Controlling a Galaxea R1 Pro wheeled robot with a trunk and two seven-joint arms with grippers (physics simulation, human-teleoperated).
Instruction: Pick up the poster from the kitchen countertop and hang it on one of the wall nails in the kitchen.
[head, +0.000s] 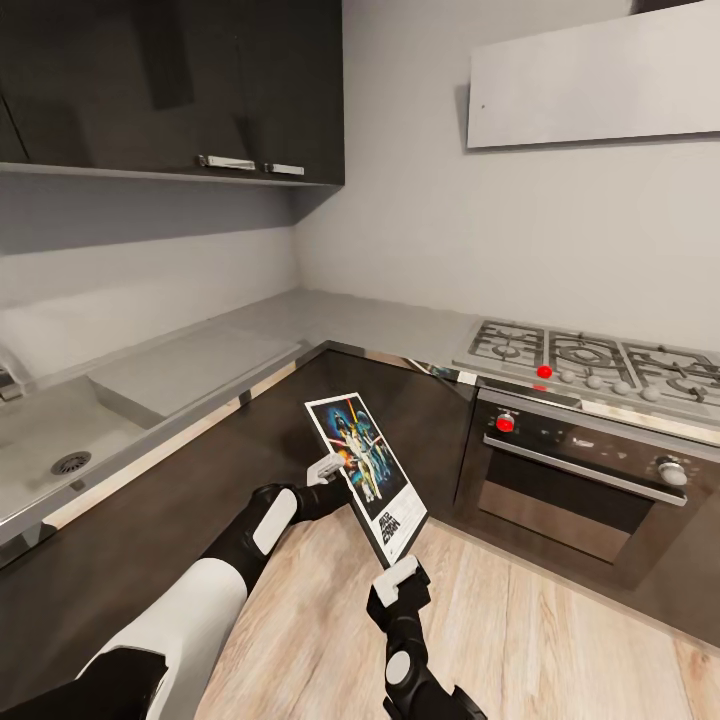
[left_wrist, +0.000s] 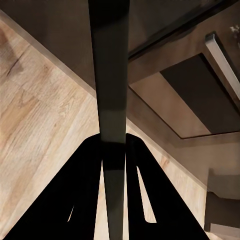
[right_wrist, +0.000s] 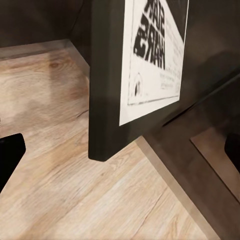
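Gas hob (head: 595, 358) w/ red knob above oven (head: 580, 480), sink (head: 45, 450) at left, dark wall cabinets (head: 170, 85) overhead.

**A home kitchen**

A light-grey L-shaped worktop (head: 300, 325) wraps the corner over dark cabinets. On it, right of the corner, sits a gas hob (head: 590, 360) with a built-in oven (head: 575, 480) beneath; left of the corner lies a sink (head: 55, 440). Dark wall cupboards (head: 170, 85) hang above; wood flooring (head: 560, 640) lies below.
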